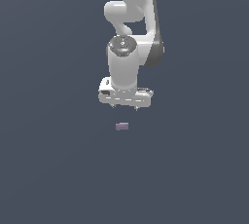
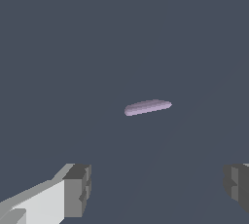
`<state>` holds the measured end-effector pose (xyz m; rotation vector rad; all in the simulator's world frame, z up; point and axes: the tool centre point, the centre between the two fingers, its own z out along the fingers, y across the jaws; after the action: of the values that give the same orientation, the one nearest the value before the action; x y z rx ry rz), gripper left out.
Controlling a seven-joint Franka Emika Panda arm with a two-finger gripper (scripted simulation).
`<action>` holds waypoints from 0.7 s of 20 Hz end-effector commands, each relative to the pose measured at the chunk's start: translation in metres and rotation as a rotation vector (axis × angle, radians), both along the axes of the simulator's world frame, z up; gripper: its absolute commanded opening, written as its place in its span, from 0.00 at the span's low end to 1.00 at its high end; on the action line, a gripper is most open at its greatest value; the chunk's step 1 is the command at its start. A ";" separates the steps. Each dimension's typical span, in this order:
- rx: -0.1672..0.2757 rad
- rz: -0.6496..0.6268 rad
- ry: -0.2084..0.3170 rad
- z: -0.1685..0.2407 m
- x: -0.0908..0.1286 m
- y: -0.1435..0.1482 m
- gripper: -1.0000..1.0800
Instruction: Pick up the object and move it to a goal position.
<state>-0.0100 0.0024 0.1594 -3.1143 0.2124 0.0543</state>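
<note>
pincer spread wide and empty, the block apart from it.

in the wrist view the two grey fingertips stand far apart with nothing between them, and the white arm rises behind the pincer in the exterior view. the small mauve-purple block lies flat on the plain dark grey surface, untouched, showing just below the pincer in the exterior view; the wrist view shows the block ahead of the fingertips, nearly edge-on.

No readable text, labels, numbers, signs anywhere.
</note>
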 end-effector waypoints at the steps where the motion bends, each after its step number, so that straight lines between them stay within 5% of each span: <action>1: -0.001 -0.052 0.001 -0.003 0.001 0.000 0.96; 14: -0.008 -0.410 0.004 -0.022 0.009 -0.003 0.96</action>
<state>-0.0015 0.0001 0.1397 -3.0244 0.7759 0.0534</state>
